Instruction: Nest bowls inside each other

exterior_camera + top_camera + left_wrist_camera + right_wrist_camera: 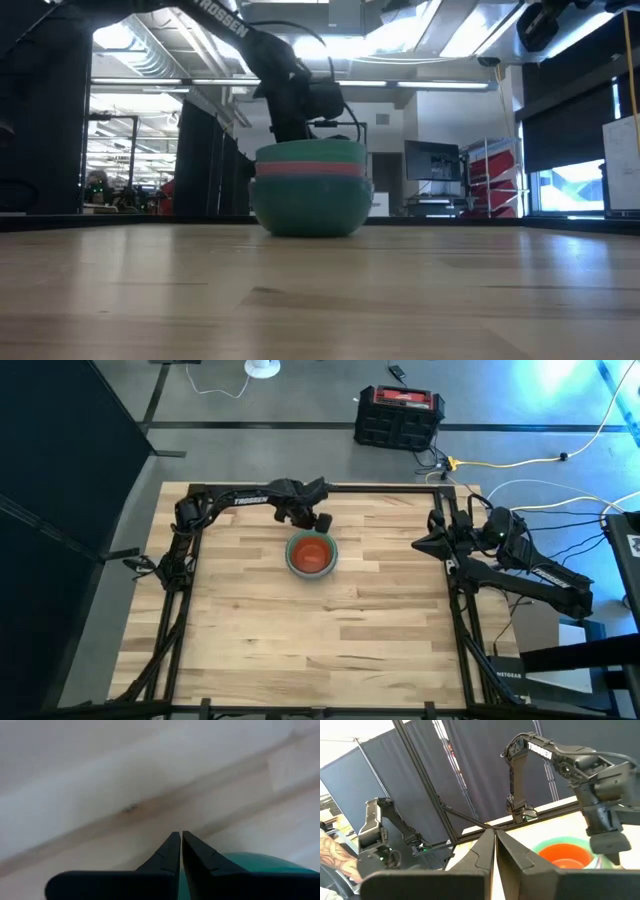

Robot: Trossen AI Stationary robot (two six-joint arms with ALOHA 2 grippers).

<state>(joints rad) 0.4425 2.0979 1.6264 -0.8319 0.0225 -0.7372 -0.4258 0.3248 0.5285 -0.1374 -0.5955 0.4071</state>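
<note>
Pale wooden surface (pixel 300 630) fills the frame, edged by a dark metal frame. Near its middle sits the stack of bowls (pixel 312 554), nested together: a green outer bowl, a pink rim showing between, and the orange-red bowl (pixel 313 551) innermost. The left gripper (pixel 322 520) hangs just behind the stack, its fingers (pixel 170 852) pressed together on nothing. The right gripper (pixel 422 544) waits well to the stack's right, its fingers (pixel 487 845) also closed and empty.
</note>
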